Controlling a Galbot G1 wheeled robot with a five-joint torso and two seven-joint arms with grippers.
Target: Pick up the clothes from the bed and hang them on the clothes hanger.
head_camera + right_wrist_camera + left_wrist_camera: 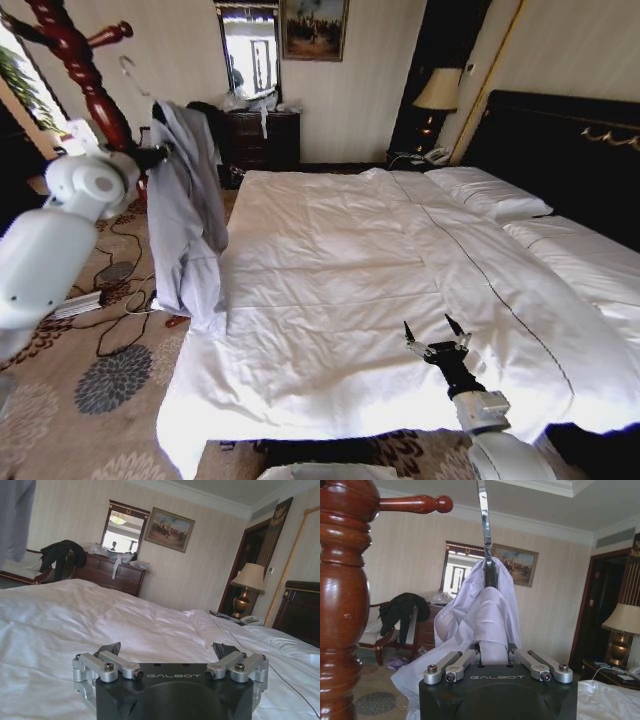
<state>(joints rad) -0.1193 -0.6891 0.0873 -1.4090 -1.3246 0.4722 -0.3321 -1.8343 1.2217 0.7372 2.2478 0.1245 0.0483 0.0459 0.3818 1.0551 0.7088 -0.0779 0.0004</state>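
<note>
Hang step: left gripper [496, 656] clamps grey-blue shirt [187, 215] on hanger [484, 525], beside wooden coat stand [85, 65]. Right gripper [437, 334] spread, empty, over bed [330, 270]. Next: land hook on peg.

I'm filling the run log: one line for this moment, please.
left gripper: shut on light grey-blue shirt, beside wooden coat stand | right gripper: open, over white-duvet bed
</note>
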